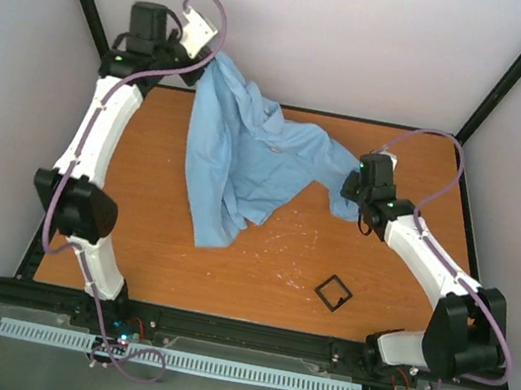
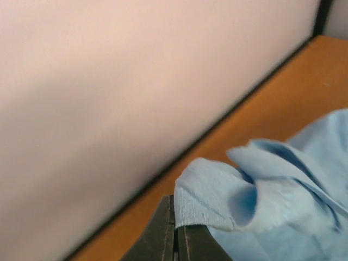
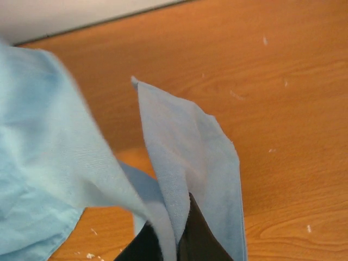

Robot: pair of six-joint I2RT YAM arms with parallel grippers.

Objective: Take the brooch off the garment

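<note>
Nearest the arm bases, a small black hollow square frame (image 1: pixel 332 292) lies flat on the table (image 1: pixel 134 234), a smooth orange wood-grain surface dotted with pale flecks. It is a rigid thing and well apart from the cloth. Beyond it hangs the garment (image 1: pixel 246 163), a thin, finely woven light-blue shirt, limp and deeply creased, strung between the two arms with its lowest folds drooping to the board. The right gripper (image 3: pixel 175 239) is pinched together on a flat flap at the shirt's right edge, with the fabric standing up out of its dark fingers. Farther back, close to the rear wall, the left gripper (image 2: pixel 175 223) is clamped on a rolled hem at the raised far corner. The brooch seems to show as a small shiny spot on the shirt's front. It is a tiny disc. That is the main hazard: with both grippers occupied, neither is free to pick it off, and a lift or shake could drop so small a piece unseen onto the speckled wood, where it would be hard to find. Thin cloth held by an edge may also slip free under tension — or stretch and tear if the arms pull apart.
</note>
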